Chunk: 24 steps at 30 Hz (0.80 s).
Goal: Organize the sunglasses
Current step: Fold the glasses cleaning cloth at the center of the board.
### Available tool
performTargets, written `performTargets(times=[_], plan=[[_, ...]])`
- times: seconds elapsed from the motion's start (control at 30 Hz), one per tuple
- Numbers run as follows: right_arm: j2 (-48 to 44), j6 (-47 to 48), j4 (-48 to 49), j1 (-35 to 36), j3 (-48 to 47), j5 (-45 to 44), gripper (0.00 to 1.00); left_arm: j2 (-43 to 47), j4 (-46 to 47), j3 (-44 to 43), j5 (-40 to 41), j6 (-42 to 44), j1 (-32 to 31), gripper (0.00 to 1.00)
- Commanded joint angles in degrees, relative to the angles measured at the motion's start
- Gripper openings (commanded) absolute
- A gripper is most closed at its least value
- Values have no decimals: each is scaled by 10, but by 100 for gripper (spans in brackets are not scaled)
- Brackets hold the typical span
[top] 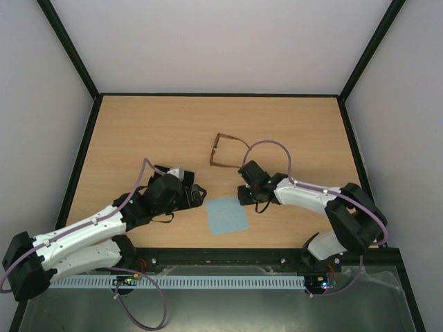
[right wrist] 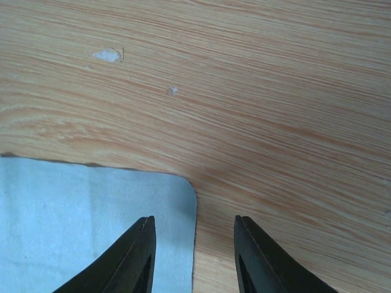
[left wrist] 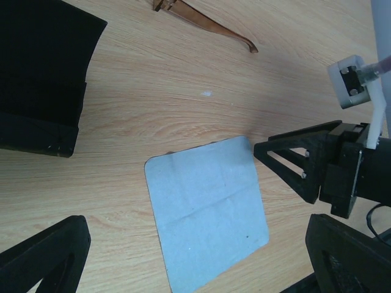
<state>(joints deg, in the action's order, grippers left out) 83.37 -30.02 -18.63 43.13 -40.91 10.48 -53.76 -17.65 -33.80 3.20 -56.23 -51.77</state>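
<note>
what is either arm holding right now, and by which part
Nothing is held. The left gripper and right gripper are both open and empty; the sunglasses lie untouched on the table.

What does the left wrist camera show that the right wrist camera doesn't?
Left wrist only: a brown temple arm of the sunglasses, a black case, the whole cloth, and the left gripper, open. Right wrist only: a close view between the open fingers of the right gripper at the cloth's corner. Both: the cloth, the wooden table, and the right gripper.
</note>
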Motion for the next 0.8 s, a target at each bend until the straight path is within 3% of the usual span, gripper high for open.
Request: performTargets(times=[0.0, 0.3, 0.77], plan=[[19, 11, 14, 0, -27, -10, 35, 26, -37, -4, 14, -5, -4, 99], [55, 28, 2, 2, -55, -35, 26, 36, -32, 7, 12, -6, -3, 100], [82, 33, 17, 24, -47, -51, 21, 7, -24, 8, 7, 3, -4, 100]])
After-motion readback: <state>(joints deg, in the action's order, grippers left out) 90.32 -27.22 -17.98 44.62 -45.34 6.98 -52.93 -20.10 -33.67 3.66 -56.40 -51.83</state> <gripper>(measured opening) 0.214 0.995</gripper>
